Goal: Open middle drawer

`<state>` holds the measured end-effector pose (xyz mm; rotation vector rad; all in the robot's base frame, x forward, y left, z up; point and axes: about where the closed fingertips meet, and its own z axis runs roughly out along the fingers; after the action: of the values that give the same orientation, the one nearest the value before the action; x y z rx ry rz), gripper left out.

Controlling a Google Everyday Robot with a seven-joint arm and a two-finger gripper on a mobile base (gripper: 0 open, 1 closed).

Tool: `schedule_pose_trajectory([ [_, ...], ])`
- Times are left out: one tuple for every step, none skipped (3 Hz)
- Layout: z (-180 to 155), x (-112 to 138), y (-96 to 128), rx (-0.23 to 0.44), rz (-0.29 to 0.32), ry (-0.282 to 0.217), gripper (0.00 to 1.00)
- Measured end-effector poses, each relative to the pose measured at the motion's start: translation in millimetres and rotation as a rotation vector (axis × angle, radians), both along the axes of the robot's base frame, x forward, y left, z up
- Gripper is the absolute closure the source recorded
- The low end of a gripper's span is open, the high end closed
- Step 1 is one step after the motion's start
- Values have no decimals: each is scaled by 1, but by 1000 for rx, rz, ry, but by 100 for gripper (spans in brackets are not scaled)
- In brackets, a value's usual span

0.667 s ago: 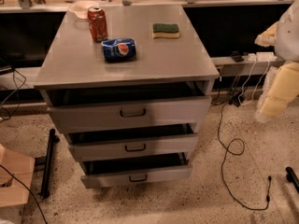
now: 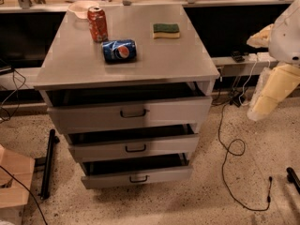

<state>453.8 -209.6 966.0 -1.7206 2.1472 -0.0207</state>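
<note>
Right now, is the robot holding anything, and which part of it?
Nothing is held. The tool hangs off to the right of the cabinet, clear of the middle drawer and its handle.

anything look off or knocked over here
The blue Pepsi can lies on its side on the cabinet top, beside the upright red can. All three drawers, the middle drawer included, sit partly pulled out. The claw hangs at the right edge, clear of the cabinet.

Three drawers (image 2: 129,114) (image 2: 134,148) (image 2: 138,177) — two cans (image 2: 98,24) (image 2: 119,50), one sponge (image 2: 166,30)
</note>
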Motion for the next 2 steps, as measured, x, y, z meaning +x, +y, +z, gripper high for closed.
schedule_pose_trajectory([
  [-29,37,-3,116,2,-16,0],
  [-61,71,-5,206,1,17,0],
])
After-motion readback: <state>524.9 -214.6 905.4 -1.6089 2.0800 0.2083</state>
